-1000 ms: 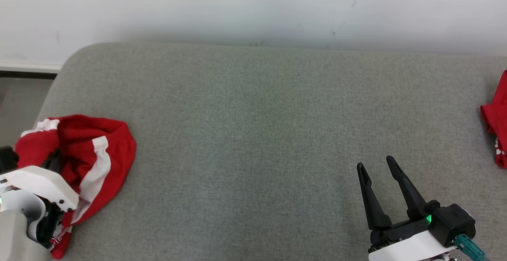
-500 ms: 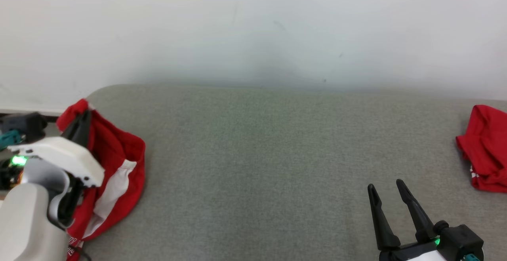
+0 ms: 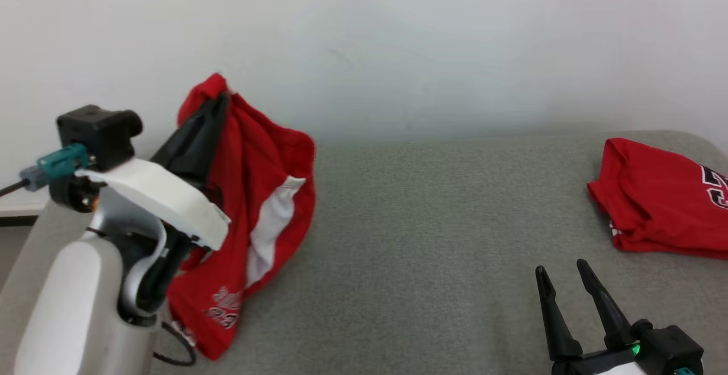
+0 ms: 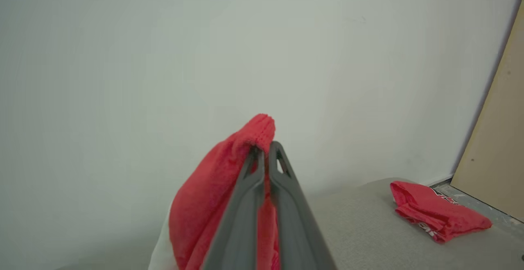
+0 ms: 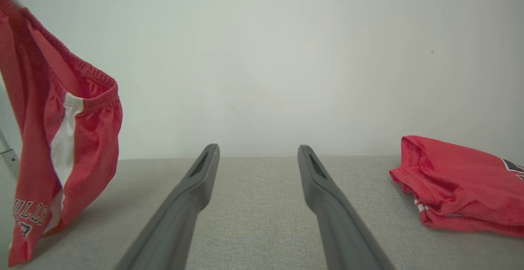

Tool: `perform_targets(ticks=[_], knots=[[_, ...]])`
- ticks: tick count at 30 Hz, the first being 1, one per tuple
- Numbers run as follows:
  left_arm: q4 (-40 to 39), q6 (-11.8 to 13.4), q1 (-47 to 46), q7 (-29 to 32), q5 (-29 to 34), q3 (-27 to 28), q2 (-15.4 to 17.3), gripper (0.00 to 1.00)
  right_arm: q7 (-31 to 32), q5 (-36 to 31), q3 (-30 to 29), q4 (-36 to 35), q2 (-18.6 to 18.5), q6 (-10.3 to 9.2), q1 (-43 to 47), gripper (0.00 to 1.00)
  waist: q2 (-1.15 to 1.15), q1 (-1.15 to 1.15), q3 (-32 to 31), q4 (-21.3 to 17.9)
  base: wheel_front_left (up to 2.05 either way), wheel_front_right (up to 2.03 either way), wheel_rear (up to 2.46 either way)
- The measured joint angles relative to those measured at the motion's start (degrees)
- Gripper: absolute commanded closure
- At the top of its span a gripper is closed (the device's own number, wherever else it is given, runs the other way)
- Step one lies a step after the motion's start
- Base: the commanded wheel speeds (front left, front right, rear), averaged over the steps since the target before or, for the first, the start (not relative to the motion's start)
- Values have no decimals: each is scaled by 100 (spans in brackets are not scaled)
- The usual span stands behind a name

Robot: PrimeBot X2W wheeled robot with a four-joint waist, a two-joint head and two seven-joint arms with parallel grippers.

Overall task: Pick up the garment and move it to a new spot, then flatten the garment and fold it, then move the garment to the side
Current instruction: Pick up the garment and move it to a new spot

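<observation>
Over the left end of cushion (image 3: 432,238), left gripper (image 3: 218,101) is clamped on top edge of garment (image 3: 267,193), which hangs below it. Right gripper (image 3: 560,268) sits low right, fingers apart, empty. Folded red shirt (image 3: 654,204) lies far right.

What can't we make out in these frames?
- Shorts, head view: left side hidden behind the left arm.
- Lettering on the shorts, right wrist view: start hidden around the cloth's fold.
- Red shirt, head view: right part cut off by the right edge.
- Left gripper, left wrist view: shut on the shorts; cloth hides how much is pinched.
</observation>
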Motion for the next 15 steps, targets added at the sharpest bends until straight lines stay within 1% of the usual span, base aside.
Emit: perform_targets(ticks=[4, 7, 8, 10, 13, 15], knots=[[-408, 42, 82, 143, -56, -276, -237, 100, -1, 11, -20, -1, -29, 0, -1, 0, 0, 0, 3, -284, 0, 0, 0], [-588, 65, 223, 11, 65, -600, -443, 100, -1, 15, -66, -7, -58, 0, -1, 0, 0, 0, 30, -509, 0, 0, 0], [-597, 65, 279, -78, 88, -717, -556, 100, 0, 15, -100, -10, -70, 0, -1, 0, 0, 0, 43, -582, 0, 0, 0], [-470, 69, 428, -191, 94, -975, -799, 100, -1, 16, -125, -13, -87, 0, -5, 0, 0, 0, 75, -721, 0, 0, 0], [-38, 60, 575, -422, 201, -1332, -1045, 100, -1, 16, -121, -15, -105, 0, -15, 0, 0, 0, 136, -918, 0, 0, 0], [377, 33, 607, -549, 246, -1573, -1129, 100, -1, 16, -77, -16, -105, 0, -30, 0, 0, 0, 187, -1037, 0, 0, 0]])
